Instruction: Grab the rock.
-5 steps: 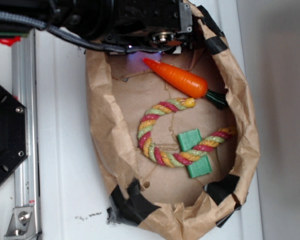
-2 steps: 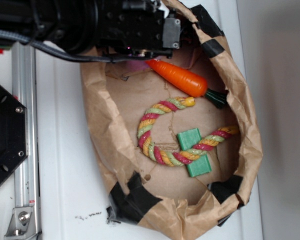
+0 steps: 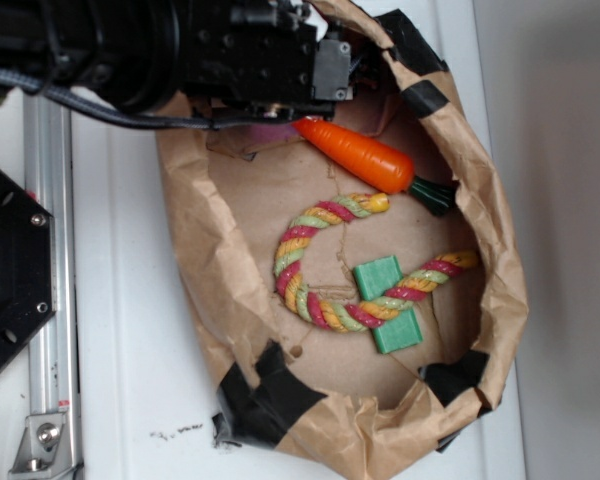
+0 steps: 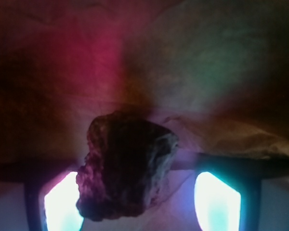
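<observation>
In the wrist view the rock, a rough dark lump, lies on brown paper between my gripper's two glowing fingers. Its left side meets the left finger. A gap separates it from the right finger, so the gripper is open around the rock. In the exterior view the black arm reaches into the top of the paper bag. The arm covers both the rock and the fingers there.
Inside the bag lie an orange toy carrot, a striped rope and a green block. Black tape patches hold the bag's rim. A metal rail and black plate stand at the left.
The arm has shifted slightly left at the bag's top end. The bag's left wall has been pushed slightly outward. The carrot, rope and block have stayed put.
</observation>
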Robot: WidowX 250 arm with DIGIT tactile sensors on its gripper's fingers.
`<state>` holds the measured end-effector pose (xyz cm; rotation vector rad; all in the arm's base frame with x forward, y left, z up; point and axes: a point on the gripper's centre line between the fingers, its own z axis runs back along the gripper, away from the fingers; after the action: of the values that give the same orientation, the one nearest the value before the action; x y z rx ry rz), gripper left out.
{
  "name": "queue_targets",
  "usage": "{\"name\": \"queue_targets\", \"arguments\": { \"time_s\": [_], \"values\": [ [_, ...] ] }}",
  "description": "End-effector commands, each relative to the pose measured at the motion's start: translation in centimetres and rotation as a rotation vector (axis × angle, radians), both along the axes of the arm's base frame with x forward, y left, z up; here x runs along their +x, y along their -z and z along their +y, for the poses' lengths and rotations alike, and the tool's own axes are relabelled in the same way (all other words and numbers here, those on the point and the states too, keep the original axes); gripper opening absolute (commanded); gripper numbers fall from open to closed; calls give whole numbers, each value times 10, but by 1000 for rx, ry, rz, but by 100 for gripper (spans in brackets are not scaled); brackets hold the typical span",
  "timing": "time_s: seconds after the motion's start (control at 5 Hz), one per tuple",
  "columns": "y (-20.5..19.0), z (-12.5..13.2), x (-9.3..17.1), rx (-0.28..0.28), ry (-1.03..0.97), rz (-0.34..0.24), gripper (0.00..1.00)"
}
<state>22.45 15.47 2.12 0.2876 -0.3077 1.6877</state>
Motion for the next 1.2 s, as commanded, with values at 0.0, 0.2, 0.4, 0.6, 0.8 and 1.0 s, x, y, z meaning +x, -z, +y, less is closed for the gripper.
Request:
{"name": "queue_targets", "arguments": {
  "time_s": [0.0, 0.2, 0.4, 0.6, 0.8, 1.0],
  "values": [
    [-16, 19, -28, 46, -77, -13, 0],
    [-16, 19, -28, 41, -66, 1, 0],
    [-17, 17, -25, 12, -3, 42, 0],
    [-39, -16, -7, -109, 248, 74, 0],
    [-81, -53, 3, -285, 509, 47, 0],
    [-118, -69, 3, -376, 767, 27, 0]
  ]
}}
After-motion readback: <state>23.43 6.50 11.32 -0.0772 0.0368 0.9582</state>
